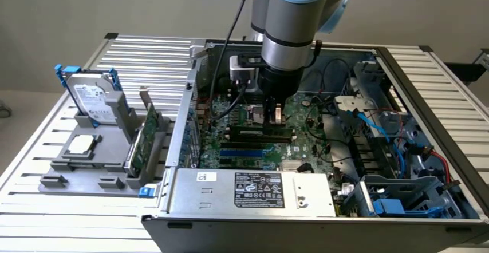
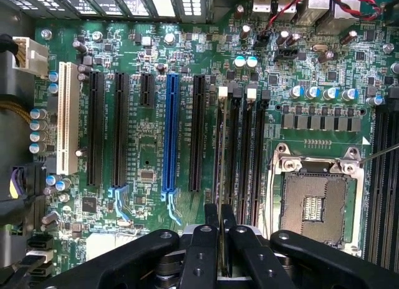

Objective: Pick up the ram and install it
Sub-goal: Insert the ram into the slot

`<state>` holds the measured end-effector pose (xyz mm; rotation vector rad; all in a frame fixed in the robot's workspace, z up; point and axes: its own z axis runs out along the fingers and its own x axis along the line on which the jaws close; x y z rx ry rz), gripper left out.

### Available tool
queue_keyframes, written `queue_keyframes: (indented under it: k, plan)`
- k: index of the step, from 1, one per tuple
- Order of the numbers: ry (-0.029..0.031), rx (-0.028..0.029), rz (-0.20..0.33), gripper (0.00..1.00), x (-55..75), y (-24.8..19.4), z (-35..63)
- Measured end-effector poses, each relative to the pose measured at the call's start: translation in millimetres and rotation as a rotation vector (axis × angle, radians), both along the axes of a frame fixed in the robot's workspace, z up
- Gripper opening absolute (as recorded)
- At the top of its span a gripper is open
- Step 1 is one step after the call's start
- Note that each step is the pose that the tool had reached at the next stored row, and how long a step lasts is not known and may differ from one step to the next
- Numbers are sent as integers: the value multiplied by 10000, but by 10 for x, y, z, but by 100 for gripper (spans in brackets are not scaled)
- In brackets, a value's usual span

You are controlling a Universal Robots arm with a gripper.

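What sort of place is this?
Likely a robotics lab bench for computer assembly: a robot arm reaches into an open PC case, over its motherboard, with a hard drive standing alongside.

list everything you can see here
slatted metal table: one, silver, under everything
open metal computer case: one, grey, on table
green motherboard: one, green, inside case
grey holder tray: one, grey, exterior view's left
silver hard drive: one, silver, upright in holder
square silver cpu chip: one, silver, flat on holder
large green expansion card: one, green, upright in holder
long dark-green ram stick: one, dark green, at motherboard slots
black fingers: two, black, shut on ram stick
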<state>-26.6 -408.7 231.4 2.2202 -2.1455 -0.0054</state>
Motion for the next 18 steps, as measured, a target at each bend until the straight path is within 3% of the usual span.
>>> queue_keyframes:
  k: [9,18]
  plan:
    - [-21,-58,3,13,0,0,-13]
    - [-41,-57,3,13,2,0,-35]
